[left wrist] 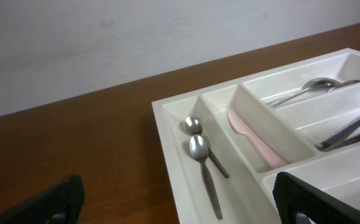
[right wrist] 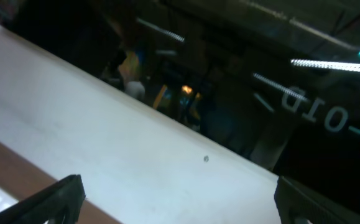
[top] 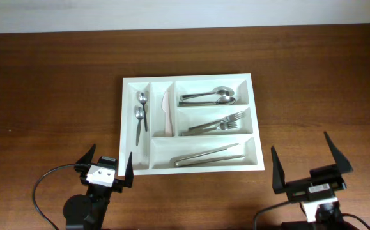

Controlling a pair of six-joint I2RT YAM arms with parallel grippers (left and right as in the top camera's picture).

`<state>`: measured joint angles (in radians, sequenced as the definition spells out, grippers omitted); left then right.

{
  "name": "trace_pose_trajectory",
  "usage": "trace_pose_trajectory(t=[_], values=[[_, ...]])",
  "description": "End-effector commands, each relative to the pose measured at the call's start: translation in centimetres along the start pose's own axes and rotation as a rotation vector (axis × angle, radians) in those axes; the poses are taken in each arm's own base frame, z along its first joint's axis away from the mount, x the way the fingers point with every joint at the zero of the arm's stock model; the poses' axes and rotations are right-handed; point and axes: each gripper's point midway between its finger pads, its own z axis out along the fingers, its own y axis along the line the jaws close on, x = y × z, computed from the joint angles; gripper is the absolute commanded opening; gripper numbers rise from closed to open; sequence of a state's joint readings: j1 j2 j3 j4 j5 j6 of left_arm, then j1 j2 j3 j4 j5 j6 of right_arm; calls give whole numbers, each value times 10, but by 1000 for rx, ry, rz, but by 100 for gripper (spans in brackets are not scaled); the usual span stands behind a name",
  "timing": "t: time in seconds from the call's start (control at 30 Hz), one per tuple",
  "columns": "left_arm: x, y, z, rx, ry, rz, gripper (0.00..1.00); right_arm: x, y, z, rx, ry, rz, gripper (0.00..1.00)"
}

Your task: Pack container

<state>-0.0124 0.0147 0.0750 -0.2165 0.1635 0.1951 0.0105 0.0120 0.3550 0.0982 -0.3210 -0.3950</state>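
The container, a white five-compartment cutlery tray, lies mid-table. Its left narrow slot holds two small spoons, and the slot beside it holds a pale pink knife. Larger spoons fill the top wide slot, forks the middle one, and long steel pieces the front one. My left gripper stands open just off the tray's front left corner, holding nothing. Right of the tray's front edge, my right gripper is open and empty. The left wrist view shows the container, the small spoons and the knife beyond the open left gripper.
Brown wooden tabletop surrounds the tray on all sides. A white wall runs along the table's far edge. The right wrist view looks upward past the open right gripper at that wall and a dark window.
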Motion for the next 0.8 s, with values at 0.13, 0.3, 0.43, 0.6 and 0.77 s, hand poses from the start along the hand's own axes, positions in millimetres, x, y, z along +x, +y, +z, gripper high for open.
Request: trace_pose_trajectory(t=[0.13, 0.3, 0.43, 0.6, 0.77], values=[[1, 2, 0, -12, -3, 17, 99, 53, -6, -1, 149, 41, 91, 99], [1, 2, 0, -12, -3, 16, 99, 79, -6, -5, 208, 57, 123, 99], [1, 2, 0, -12, -3, 17, 99, 104, -8, -10, 279, 96, 334, 99], [1, 2, 0, -12, -3, 17, 99, 128, -7, -15, 321, 176, 430, 99], [1, 2, 0, -12, -3, 16, 99, 155, 5, -20, 301, 298, 445, 99]])
